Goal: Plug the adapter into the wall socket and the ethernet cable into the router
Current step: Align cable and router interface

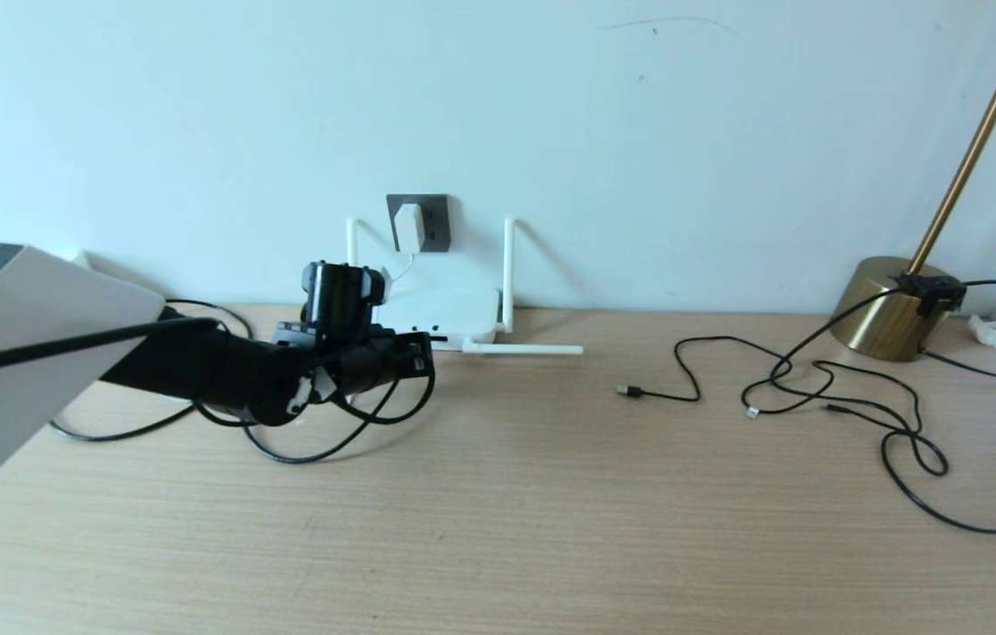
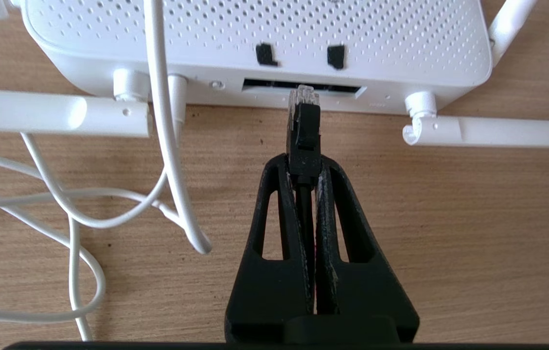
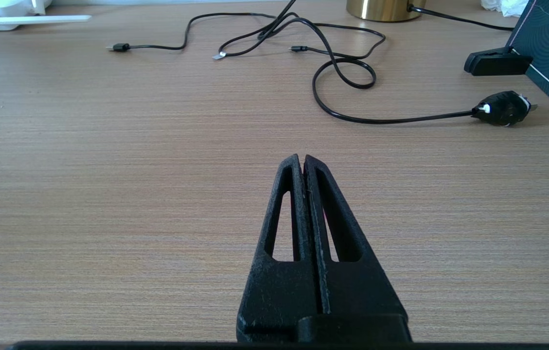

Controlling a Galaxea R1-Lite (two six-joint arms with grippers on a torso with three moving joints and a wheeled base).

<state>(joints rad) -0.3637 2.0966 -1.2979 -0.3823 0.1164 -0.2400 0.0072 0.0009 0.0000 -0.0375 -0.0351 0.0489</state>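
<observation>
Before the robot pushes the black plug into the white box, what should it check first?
1. Adapter in the wall socket: ok.
2. Left gripper shut on the ethernet cable: ok.
3. Clear tip facing the router port slot: ok.
4. Tip lined up exactly with one port: cannot tell.
5. Plug seated in a port: not ok, the plug is still almost entirely outside.
6. Right gripper shut and out of the way over bare table: ok.

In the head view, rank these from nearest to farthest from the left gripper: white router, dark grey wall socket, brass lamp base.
1. White router, right at the left gripper.
2. Dark grey wall socket, on the wall above it.
3. Brass lamp base, far across the wooden table's right side.
</observation>
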